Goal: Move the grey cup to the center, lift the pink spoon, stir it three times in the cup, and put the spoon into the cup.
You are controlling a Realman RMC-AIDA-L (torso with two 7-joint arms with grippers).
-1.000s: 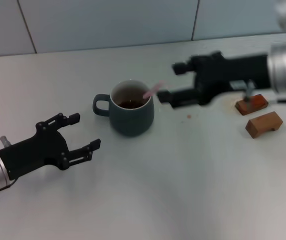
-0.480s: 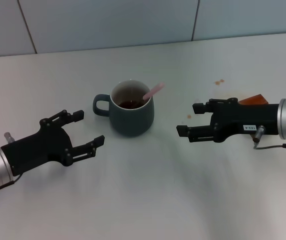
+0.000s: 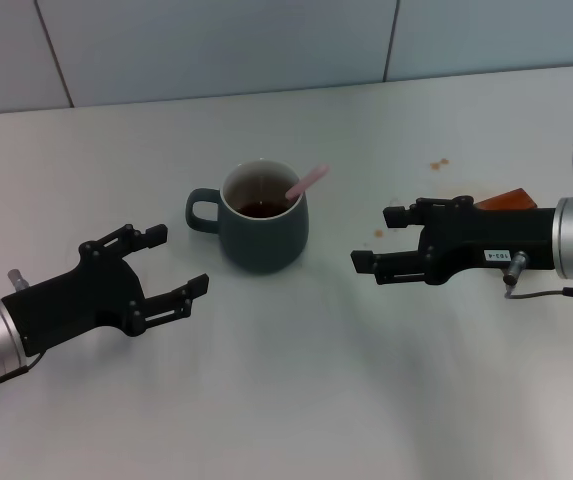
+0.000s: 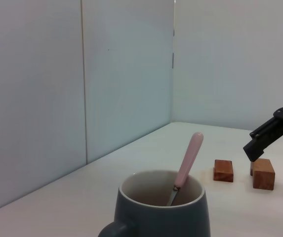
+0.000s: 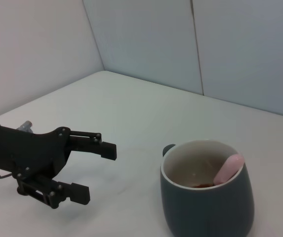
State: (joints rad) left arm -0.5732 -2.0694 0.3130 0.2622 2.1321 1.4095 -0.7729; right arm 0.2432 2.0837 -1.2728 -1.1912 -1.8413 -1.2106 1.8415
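The pale surface (image 3: 296, 400) carries everything here. On it the two arms lie low, one on each side of the grey cup (image 3: 262, 222).

The left hand (image 3: 164, 267) rests just beside the cup's handle side, its fingers spread wide and holding nothing; the cup's loop handle points toward it. The right hand (image 3: 379, 240) lies near the cup's opposite side, apart from it, its fingers spread wide and empty as well. The right wrist view shows the left hand (image 5: 94, 169) with both fingers well separated, the cup (image 5: 208, 197) standing between the two hands.

The cup stands upright, white inside with a brownish residue at its bottom. The pink spoon (image 3: 306, 183) stands in it, bowl down in the residue and pale handle leaning over the rim toward the right hand. In the left wrist view the spoon (image 4: 186, 165) rises above the cup's rim (image 4: 161, 202).

Beyond the right hand, two small brown blocks (image 4: 243, 172) sit side by side on the surface.
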